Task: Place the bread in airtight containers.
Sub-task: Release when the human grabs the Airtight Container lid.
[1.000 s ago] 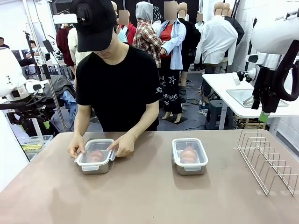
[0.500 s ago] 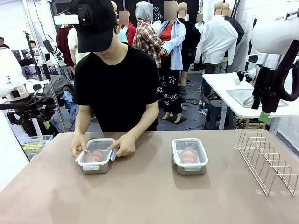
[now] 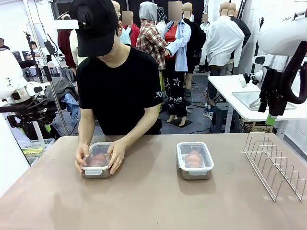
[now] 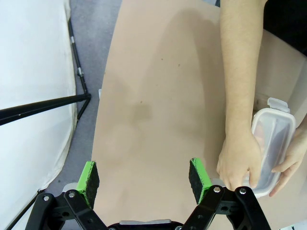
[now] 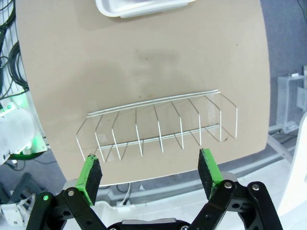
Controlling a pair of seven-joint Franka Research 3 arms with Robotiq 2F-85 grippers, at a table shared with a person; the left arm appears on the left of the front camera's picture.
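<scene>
Both my sets of fingers (image 4: 144,178) (image 5: 151,170) hang spread and empty above the surface (image 3: 153,191). Person's hands (image 3: 115,155) press one lidded container (image 3: 97,162); bread (image 3: 194,158) sits sealed in the other container (image 3: 194,160).

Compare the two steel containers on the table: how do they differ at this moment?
The left container is held under both of the person's hands, which press on its lid; the right container stands alone, untouched. The left one's bread is partly hidden by the hands; the right one's bread shows plainly through its lid. Both are steel tins with clear lids on.
</scene>
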